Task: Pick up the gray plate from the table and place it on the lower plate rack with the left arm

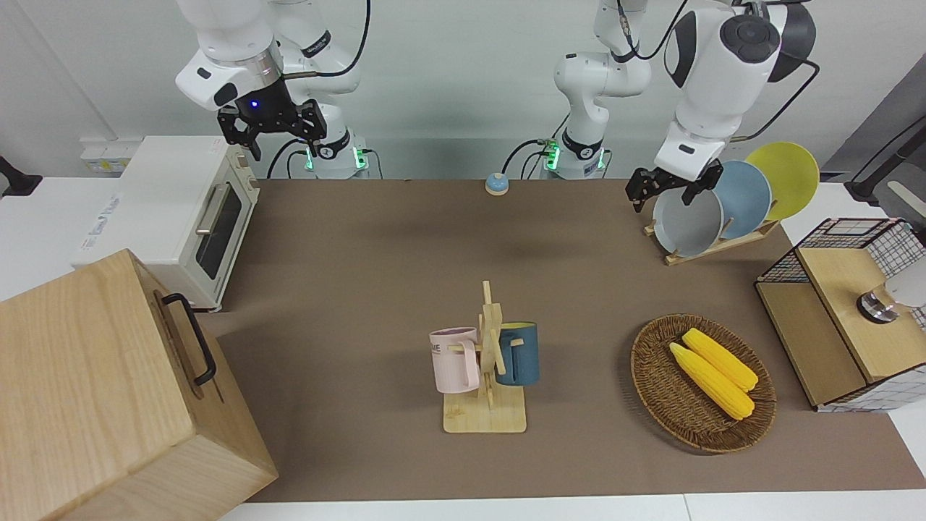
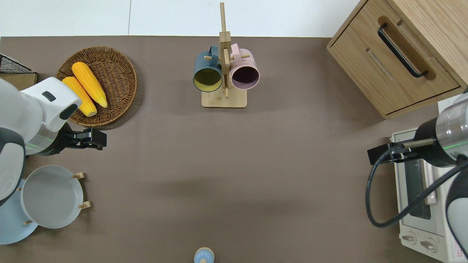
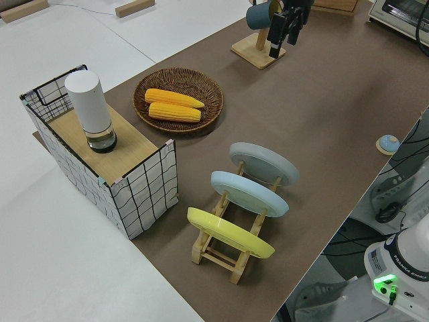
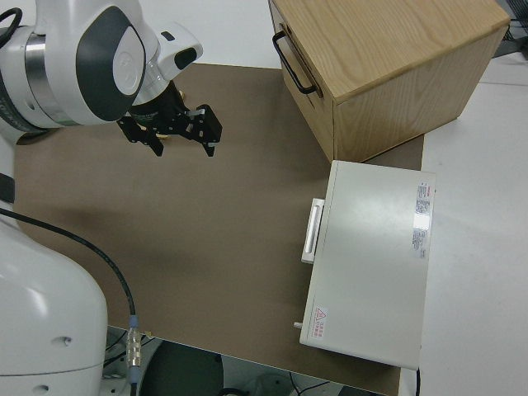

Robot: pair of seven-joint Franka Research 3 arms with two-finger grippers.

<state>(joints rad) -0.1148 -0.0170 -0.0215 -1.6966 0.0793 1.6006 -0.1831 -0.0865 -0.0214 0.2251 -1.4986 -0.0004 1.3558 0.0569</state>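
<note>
The round pale gray plate point(image 1: 686, 223) is seen at the right of the front view, standing tilted on the small slanted light-wood plate rack point(image 1: 723, 244), in the slot at the rack's low end; in the overhead view the gray plate point(image 2: 51, 196) lies at the lower left of the frame, with two pegs of the rack point(image 2: 85, 205) showing at its edge. On the same rack the light blue plate point(image 1: 745, 198) is held in the middle slot and the yellow plate point(image 1: 786, 177) in the highest one, the three overlapping in a row, as the left side view confirms. The black two-finger left gripper point(image 1: 671, 189) on the white left arm point(image 1: 712, 72) is shown raised, empty and clear of the plate, its fingers spread apart; in the overhead view the left gripper point(image 2: 98, 139) is placed over bare brown table mat point(image 2: 234, 175), between the gray plate and the round woven wicker basket point(image 2: 117, 73) in which two yellow corn cobs point(image 2: 89, 88) are laid. The right gripper point(image 1: 270, 129), with a blue wrist light, is parked with its fingers apart and nothing held. At the centre of the front view, a pink mug point(image 1: 454, 359) and a dark blue mug point(image 1: 519, 354) are hung on the wooden mug stand point(image 1: 486, 405).
</note>
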